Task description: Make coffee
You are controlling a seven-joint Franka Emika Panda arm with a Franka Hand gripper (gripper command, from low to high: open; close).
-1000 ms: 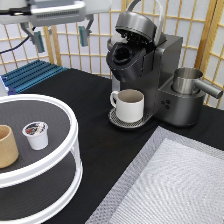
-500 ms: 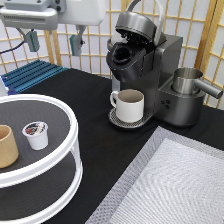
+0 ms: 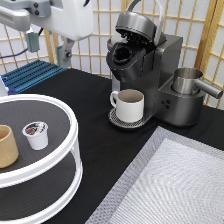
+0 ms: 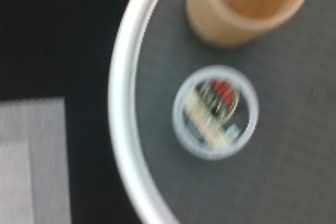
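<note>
Coffee, a small white plastic pod with dark printed foil top (image 3: 36,135) (image 4: 215,111), sits on the round white-rimmed tray's (image 3: 74,131) upper shelf beside a tan handleless cup (image 3: 7,146) (image 4: 241,19); gripper (image 3: 47,45) hangs high above, its fingers apart, holding nothing

Small white plastic coffee pod (image 3: 36,135) w/ dark printed foil top (slightly shiny); round white-rimmed tray (image 3: 74,131) w/ matt dark mesh liner; brushed-metal grey coffee machine (image 3: 150,75), glossy cream ceramic mug (image 3: 130,105).
</note>
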